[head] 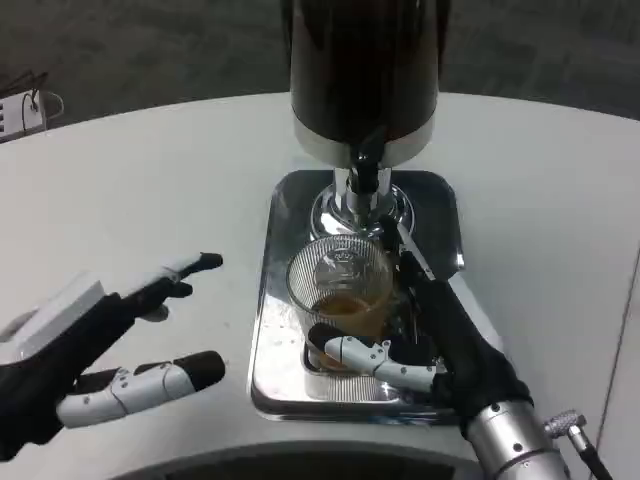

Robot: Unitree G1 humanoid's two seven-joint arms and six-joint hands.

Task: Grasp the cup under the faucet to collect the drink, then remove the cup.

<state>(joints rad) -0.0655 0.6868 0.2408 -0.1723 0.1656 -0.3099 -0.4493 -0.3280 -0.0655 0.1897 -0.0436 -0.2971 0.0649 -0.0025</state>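
One glass cup (pixel 340 290) with amber drink in the bottom is held above the metal tray (pixel 275 300), directly under the faucet (pixel 366 165) of one dark dispenser (pixel 364 70). Right hand (pixel 440 350) wraps the cup's base above the tray. Left hand (pixel 90 350) holds nothing, fingers spread, over bare tabletop (pixel 150 190) left of the tray, well apart from it. Open tabletop on both sides.

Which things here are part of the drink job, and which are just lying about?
In the job: cup, faucet, dispenser, tray, right robot hand gripping the cup.
Lying about: left robot hand, idle; white object at the table's far left edge.
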